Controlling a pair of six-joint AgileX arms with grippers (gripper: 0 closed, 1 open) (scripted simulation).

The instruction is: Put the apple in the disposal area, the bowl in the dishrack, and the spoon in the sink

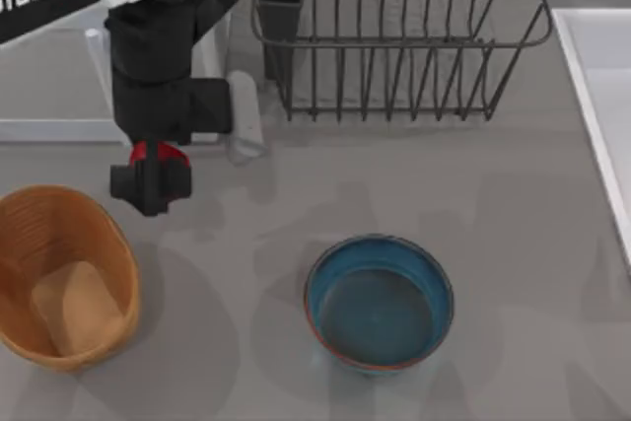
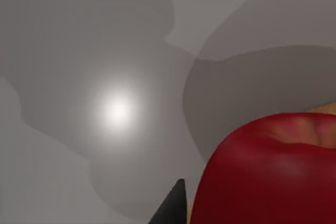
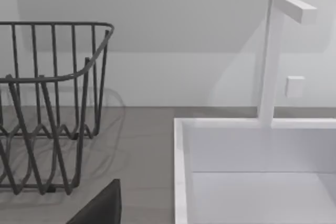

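Left hand point(image 1: 150, 184) at about 10 o'clock on the desk point(image 1: 513, 244), closed on the apple point(image 2: 268, 174), just off the basket's point(image 1: 67, 283) 1 o'clock rim.

Risk: hand is not yet over the basket; let go here and the apple likely lands on the desk and rolls. Grip depth unclear, so a slip in transit is possible.

Bowl point(image 1: 380, 301) sits at 6 o'clock, rack point(image 1: 394, 36) at 12, sink point(image 1: 592, 86) at 3, cut off by the edge. From above, the apple is mostly masked by the hand. Spoon not made out. Right hand's state: cannot tell.
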